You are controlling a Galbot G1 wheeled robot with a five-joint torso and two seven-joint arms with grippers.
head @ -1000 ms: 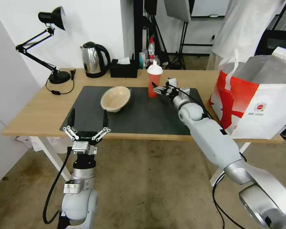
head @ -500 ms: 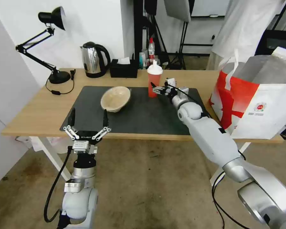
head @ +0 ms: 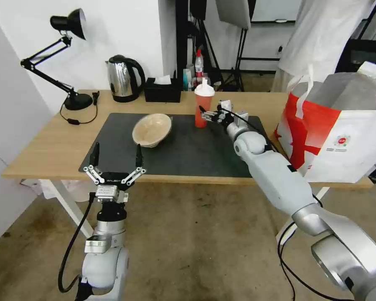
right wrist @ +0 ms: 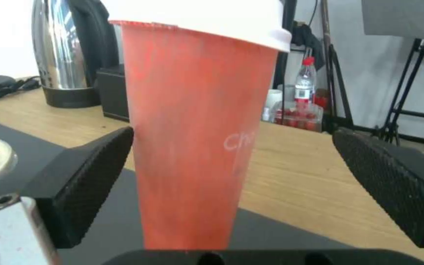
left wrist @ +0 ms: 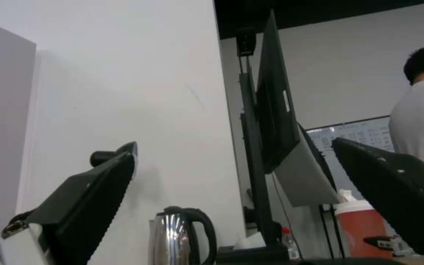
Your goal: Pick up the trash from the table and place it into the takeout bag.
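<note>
One cup (head: 203, 105), red with a white lid, stands upright on the dark mat (head: 188, 154) at the worktop's (head: 50, 150) far side, long axis vertical; the right wrist view cuts off its lid. The right gripper (head: 205, 115) reaches it with fingers wide, one each side, not touching. The left gripper (head: 116, 155) waits spread high above the near edge. The takeout bag's (head: 342, 142) inside is partly hidden.

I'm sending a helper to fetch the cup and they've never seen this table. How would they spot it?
Find the dark grey mat on the light-wood table. The red cup stands upright at the mat's far edge, between the open fingers of the right gripper. It is translucent red with a white lid, unlike the beige paper-pulp bowl nearby.
</note>
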